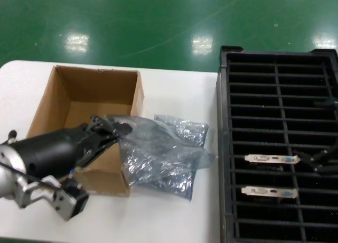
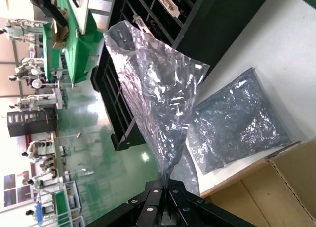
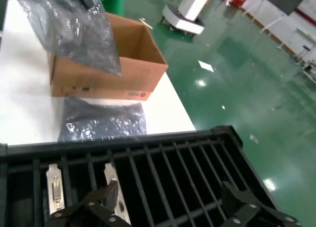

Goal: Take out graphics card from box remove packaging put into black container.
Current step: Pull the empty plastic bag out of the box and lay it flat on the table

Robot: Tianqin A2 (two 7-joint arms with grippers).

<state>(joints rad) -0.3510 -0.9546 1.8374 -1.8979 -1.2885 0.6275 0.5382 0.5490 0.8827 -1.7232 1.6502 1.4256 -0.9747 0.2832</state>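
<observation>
Cards number two in the pictures: one (image 1: 272, 159) and another (image 1: 268, 191) are seen already slotted in the black container (image 1: 227, 148) at the right of the head view, their silver brackets uppermost, long axes running across the frame along the slots. No card can be made out in the box (image 1: 53, 100) or in either bag.

Two bags are counted. One bag (image 1: 158, 153) is pinched at its end by the left gripper (image 1: 108, 131), jaws pressed together on the plastic, at the left centre of the head view over the middle of the box's right edge; in the left wrist view it (image 2: 158, 94) is seen hanging out from the jaws, slack and apparently empty. The second bag (image 1: 182, 129) lies flat on the table (image 1: 174, 216), between box and container, just behind the held one.

The right gripper (image 1: 322, 161) is held low over the container at the right edge of the head view, jaws spread and holding nothing; in the right wrist view the fingers (image 3: 94, 207) are seen close beside the two brackets (image 3: 53, 187).

One box and one container are present. The held bag is judged to be spent packaging, to be dropped beside the other; its long axis runs from the left jaws toward the container. The right arm is the nearer to the cards, the left to the box.
</observation>
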